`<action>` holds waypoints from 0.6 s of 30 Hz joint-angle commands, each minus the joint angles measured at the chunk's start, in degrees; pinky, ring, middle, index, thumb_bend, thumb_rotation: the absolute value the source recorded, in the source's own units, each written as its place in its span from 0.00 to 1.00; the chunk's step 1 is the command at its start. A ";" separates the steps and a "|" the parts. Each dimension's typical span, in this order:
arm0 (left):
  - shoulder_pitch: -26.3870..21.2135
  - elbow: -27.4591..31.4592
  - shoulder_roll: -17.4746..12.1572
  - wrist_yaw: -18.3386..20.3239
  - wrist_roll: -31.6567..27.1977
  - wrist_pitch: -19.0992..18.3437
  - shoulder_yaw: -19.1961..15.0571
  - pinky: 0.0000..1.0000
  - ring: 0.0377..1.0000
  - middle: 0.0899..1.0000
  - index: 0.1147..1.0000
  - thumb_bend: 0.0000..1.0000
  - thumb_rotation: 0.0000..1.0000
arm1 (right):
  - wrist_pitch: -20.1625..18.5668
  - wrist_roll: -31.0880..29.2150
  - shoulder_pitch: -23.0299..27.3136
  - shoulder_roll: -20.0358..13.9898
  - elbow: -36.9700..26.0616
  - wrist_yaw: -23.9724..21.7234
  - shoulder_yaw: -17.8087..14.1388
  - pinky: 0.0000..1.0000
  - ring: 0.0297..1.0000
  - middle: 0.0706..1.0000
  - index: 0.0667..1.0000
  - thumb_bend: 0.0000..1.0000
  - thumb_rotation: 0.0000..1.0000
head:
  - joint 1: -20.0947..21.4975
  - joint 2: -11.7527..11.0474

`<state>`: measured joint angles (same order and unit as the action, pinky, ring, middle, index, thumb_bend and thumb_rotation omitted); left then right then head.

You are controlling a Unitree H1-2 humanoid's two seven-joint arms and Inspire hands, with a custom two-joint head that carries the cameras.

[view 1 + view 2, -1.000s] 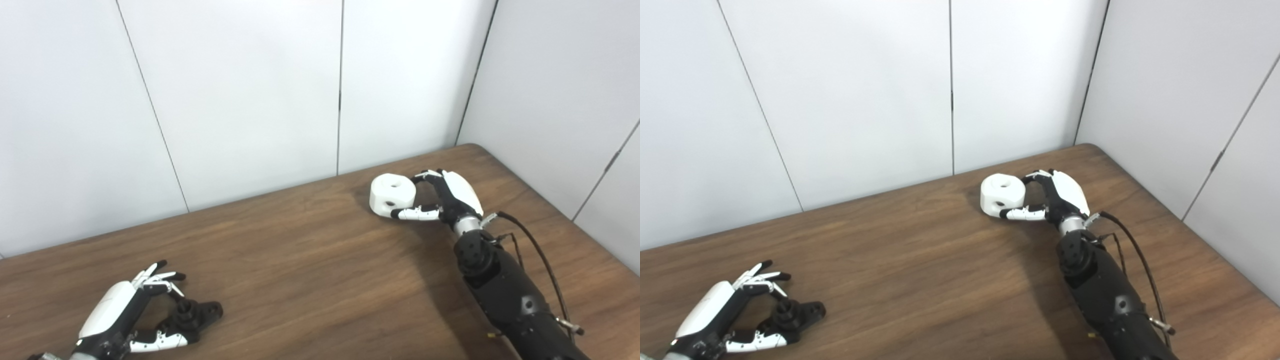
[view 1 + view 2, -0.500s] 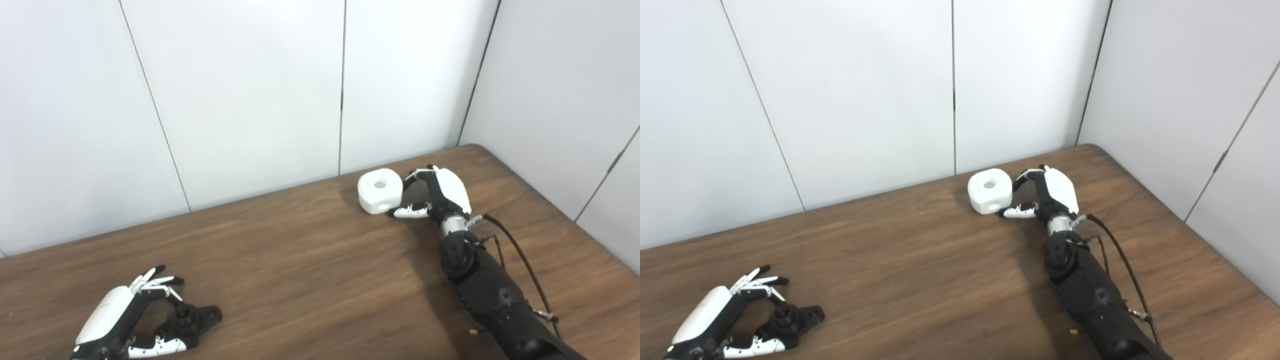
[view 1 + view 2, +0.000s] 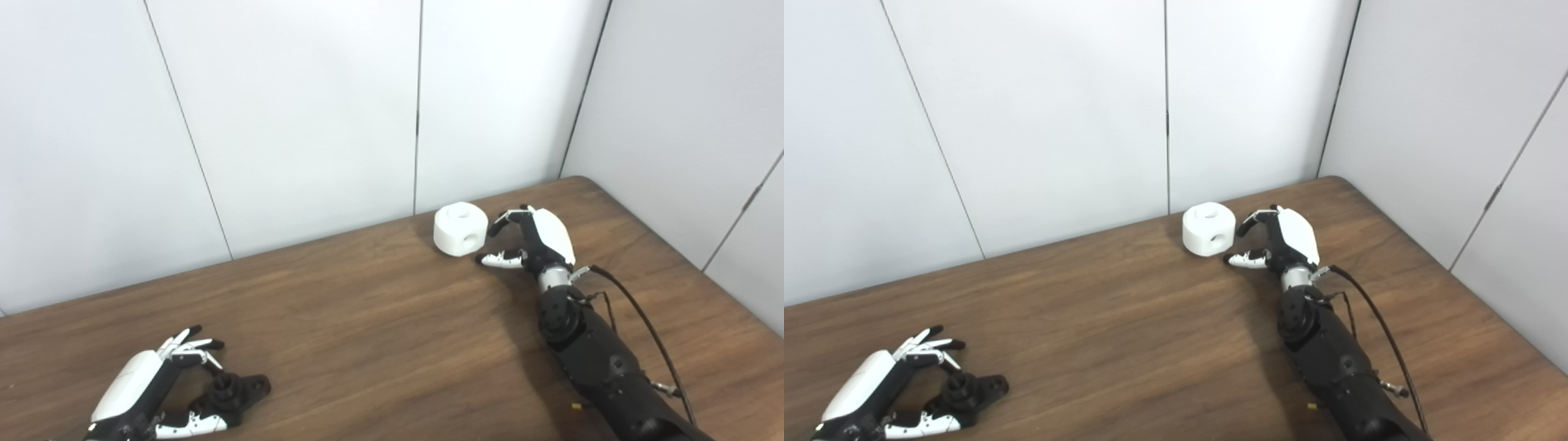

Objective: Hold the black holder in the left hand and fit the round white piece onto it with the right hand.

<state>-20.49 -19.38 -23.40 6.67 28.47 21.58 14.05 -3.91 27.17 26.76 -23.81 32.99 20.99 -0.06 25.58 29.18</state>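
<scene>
The round white piece [image 3: 460,228] stands on the brown table [image 3: 380,331] near the back wall, with a hole on top and one in its side. Just right of it is my right hand [image 3: 530,242], open, fingers and thumb curled toward the piece with a small gap between. At the front left the black holder [image 3: 236,389] lies on the table. My left hand [image 3: 150,389] holds it, pinched between fingers and thumb [image 3: 922,422].
White wall panels run right behind the table, and another wall stands at the right. The table's rounded back right corner [image 3: 582,180] is close to my right hand. A black cable [image 3: 643,324] loops off my right forearm.
My right hand carried the white piece left toward the wall, set it upright on the table and let go. My left hand has hardly moved and still holds the holder.
</scene>
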 commanded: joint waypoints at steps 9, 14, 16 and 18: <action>-1.98 -1.07 -1.78 -0.49 0.29 1.49 -0.93 1.00 0.99 0.81 0.42 0.52 0.04 | -2.77 1.13 1.69 -1.90 -4.50 -1.33 0.49 1.00 0.95 0.81 0.45 0.52 0.15 | 0.35 -0.18; -2.24 -1.00 -1.93 -0.16 0.13 1.74 -0.96 1.00 0.99 0.81 0.42 0.52 0.04 | -5.21 1.94 1.05 -2.08 -7.27 -1.51 0.38 1.00 0.96 0.82 0.48 0.61 0.17 | 0.38 -0.24; -2.46 -1.31 -2.00 -0.48 0.55 2.11 -0.90 1.00 0.99 0.80 0.42 0.52 0.04 | -6.90 2.94 0.75 -2.23 -8.69 -1.44 0.57 1.00 0.97 0.83 0.56 0.86 0.23 | 0.45 -0.20; -2.56 -1.61 -2.02 -0.78 0.68 2.42 -1.00 1.00 0.98 0.80 0.42 0.52 0.04 | -8.36 3.71 0.41 -2.42 -10.04 -1.58 0.67 1.00 0.98 0.84 0.61 0.94 0.28 | 0.40 -0.22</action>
<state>-21.19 -20.86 -23.52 6.79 28.74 23.52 13.83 -11.79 29.74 25.79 -24.36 25.46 18.93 0.84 25.93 28.92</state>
